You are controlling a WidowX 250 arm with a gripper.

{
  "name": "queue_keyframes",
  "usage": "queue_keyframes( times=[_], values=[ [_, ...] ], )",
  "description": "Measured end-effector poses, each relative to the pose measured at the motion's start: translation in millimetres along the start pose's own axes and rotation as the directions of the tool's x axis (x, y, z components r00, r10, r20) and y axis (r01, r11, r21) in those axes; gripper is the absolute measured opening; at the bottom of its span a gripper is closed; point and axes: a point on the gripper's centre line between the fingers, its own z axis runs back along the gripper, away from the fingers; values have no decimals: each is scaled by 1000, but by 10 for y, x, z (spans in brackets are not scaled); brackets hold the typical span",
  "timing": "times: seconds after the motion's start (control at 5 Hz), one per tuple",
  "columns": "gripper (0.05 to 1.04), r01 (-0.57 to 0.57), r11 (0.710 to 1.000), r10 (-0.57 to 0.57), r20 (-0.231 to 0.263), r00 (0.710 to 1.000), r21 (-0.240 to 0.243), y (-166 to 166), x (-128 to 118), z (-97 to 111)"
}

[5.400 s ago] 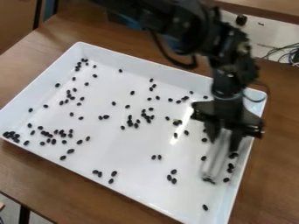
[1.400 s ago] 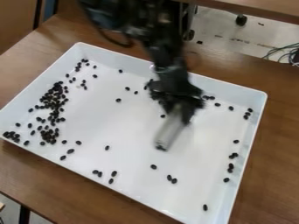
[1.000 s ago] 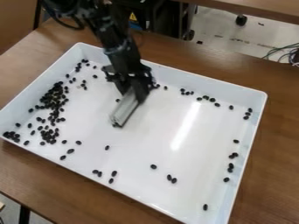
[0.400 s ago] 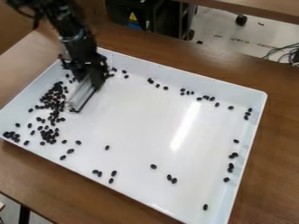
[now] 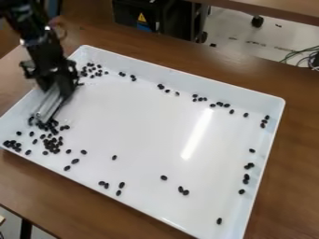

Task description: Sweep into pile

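Note:
At the left side of the white tray hangs the gripper (image 5: 57, 88), with a pale, flat sweeping piece (image 5: 47, 104) between its fingers, tilted down to the tray floor. Dark beans (image 5: 52, 144) lie clustered just below the piece's lower end, near the tray's left corner. Another loose group of beans (image 5: 92, 71) sits by the top left corner, right of the gripper. More beans are scattered along the far wall, the right wall and the near side. The gripper and piece hide part of the left wall and any beans behind them.
The white tray (image 5: 143, 121) has raised walls all round and stands on a brown wooden table (image 5: 93, 205). Behind the table are a black case (image 5: 146, 14) with a warning label and cables (image 5: 302, 56) on the floor.
The gripper has swept with the piece from the right side across the tray to the left wall. Beans from the middle and upper left have shifted toward the left side.

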Motion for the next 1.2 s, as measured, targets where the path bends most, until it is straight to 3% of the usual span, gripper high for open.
queue_keyframes(
  times=[0.2, 0.4, 0.6, 0.8, 1.2],
  values=[
    [358, 46, 999, -44, 66, 997, -28, -342, 2, 271],
    [358, 148, 987, -140, 117, 983, -61, -940, -14, 383],
    [358, 192, 975, -179, 116, 977, -113, -1390, -159, 250],
    [358, 264, 950, -252, 86, 964, -168, -1826, -411, 99],
    [358, 276, 944, -263, 89, 961, -183, -2645, -1012, -22]
  ],
)
